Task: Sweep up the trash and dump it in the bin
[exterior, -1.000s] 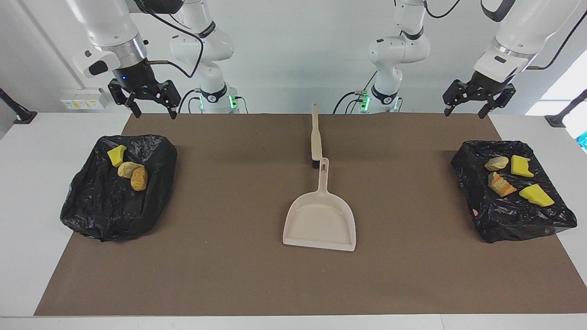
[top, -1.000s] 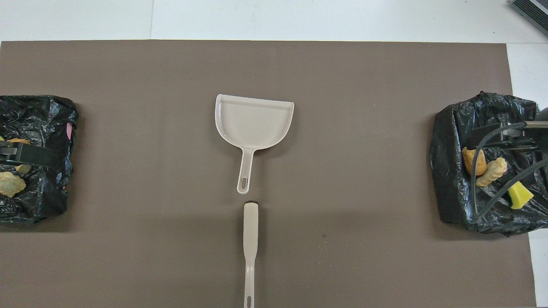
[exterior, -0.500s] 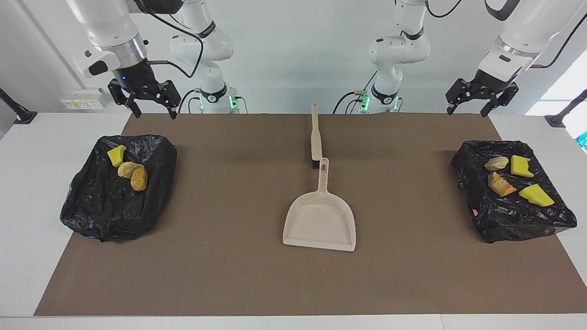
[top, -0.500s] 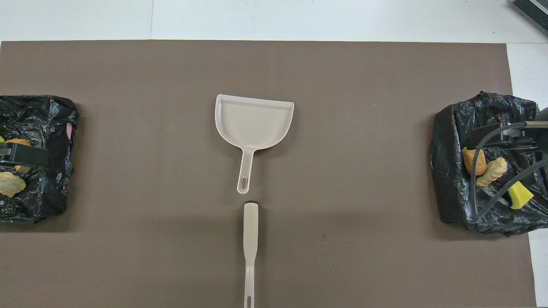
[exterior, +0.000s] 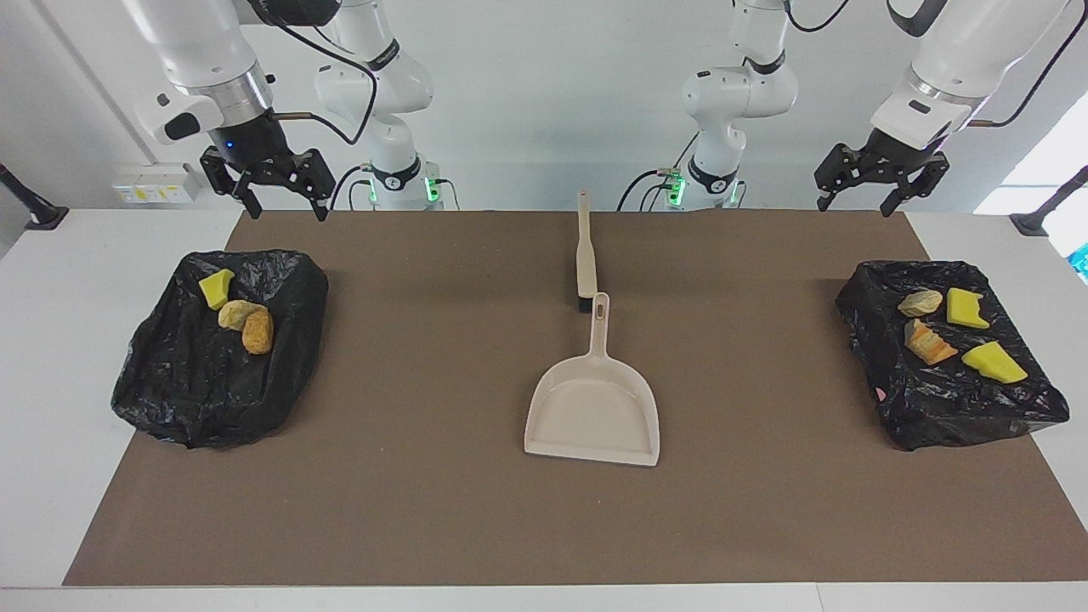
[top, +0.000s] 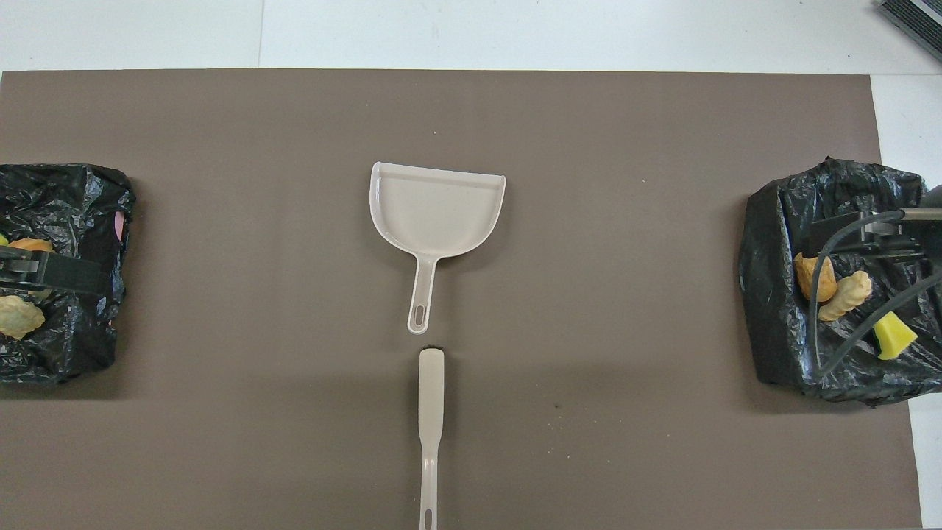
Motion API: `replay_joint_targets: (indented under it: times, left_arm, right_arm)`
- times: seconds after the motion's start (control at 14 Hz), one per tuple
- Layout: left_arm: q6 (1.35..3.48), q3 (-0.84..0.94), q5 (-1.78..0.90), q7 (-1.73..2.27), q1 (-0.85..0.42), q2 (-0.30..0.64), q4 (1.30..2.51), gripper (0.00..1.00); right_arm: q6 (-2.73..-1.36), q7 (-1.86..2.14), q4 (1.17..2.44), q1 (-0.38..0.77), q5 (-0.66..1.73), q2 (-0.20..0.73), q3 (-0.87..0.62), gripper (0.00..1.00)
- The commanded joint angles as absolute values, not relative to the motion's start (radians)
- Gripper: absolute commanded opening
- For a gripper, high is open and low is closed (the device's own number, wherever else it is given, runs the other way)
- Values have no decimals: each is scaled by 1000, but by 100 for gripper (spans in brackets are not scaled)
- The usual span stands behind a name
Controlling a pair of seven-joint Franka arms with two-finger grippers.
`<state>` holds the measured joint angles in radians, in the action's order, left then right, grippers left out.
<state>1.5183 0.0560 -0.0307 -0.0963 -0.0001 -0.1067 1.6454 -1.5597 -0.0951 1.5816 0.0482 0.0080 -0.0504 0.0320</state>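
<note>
dustpan (top: 437,213) mid-mat | brush (top: 430,412) nearer robots | trash (top: 815,277) in black bags (top: 773,294)

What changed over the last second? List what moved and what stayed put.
Only the left gripper moved: it drifted a little toward the table's middle, open and empty above the mat's edge. The right gripper waits open near its bin. Dustpan, brush and all the trash lie where they were.
</note>
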Motion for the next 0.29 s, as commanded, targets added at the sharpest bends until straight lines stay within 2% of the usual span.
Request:
replay_joint_targets:
  times: [0.0, 0.21]
  left_arm:
    - [1511, 43, -29, -84, -15, -115, 1643, 100]
    - [1506, 43, -29, -83, -15, -115, 1638, 100]
  right_arm:
    - [-1572, -104, 1597, 35, 18, -60, 23, 100]
    - [-1571, -106, 1598, 35, 18, -60, 23, 100]
